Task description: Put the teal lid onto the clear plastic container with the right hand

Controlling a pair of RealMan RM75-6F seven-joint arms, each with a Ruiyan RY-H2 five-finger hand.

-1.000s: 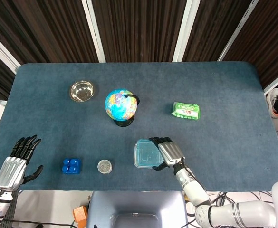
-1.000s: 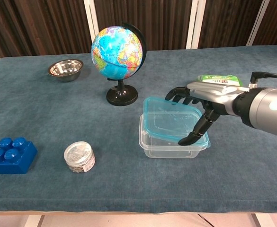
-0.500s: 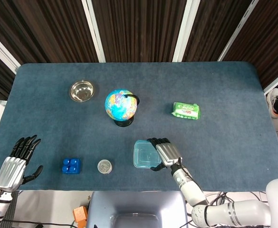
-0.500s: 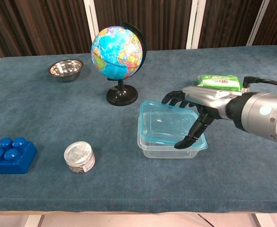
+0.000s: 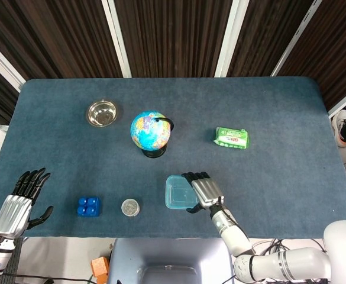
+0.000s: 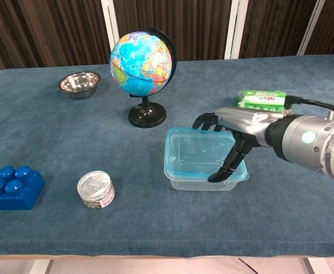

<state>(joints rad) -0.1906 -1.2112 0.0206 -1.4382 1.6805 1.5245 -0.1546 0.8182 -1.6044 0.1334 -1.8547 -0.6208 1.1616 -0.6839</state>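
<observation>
Blue surface (image 5: 279,106): lid (image 6: 198,154) seated on container (image 6: 181,181) near front edge, gripped by right robot hand (image 6: 235,128), thumb at lid's near rim; left robot hand (image 5: 20,204) spread wide, holding nothing.

Lid (image 6: 196,153): teal, translucent, rounded-rectangle, lying flat on top of the container (image 6: 204,181), edges roughly lined up with its rim. Container is clear plastic, shallow, upright on the blue cloth, near the front edge, just in front of the globe base. Head view shows the same stack: lid (image 5: 176,191) covering the container, right side partly hidden under the hand.
</observation>
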